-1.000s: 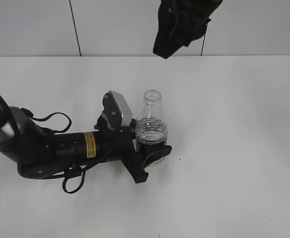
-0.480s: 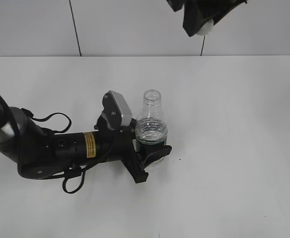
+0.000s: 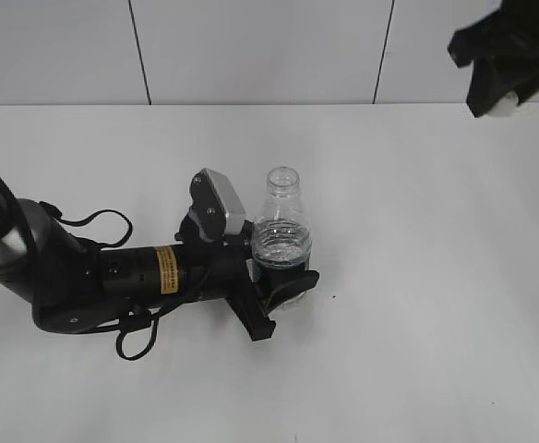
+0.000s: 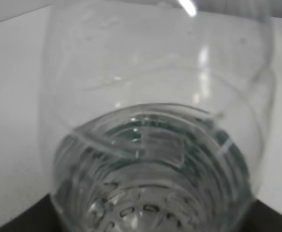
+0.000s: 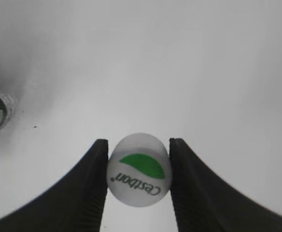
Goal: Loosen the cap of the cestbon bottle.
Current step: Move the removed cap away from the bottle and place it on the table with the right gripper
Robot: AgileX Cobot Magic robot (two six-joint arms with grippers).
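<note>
Outside, the bottle (image 3: 281, 236) stands uncapped on the table (image 3: 417, 277), clamped low by the left gripper (image 3: 277, 277), while the right gripper (image 3: 497, 81) hangs far up and right of it. Close on the left wrist, clear ribbed plastic fills the jaws. On the right wrist, the cap (image 5: 138, 169) sits pinched between both fingers (image 5: 93, 186); it is best lowered onto bare table well clear of the bottle, keeping the left clamp firm.
</note>
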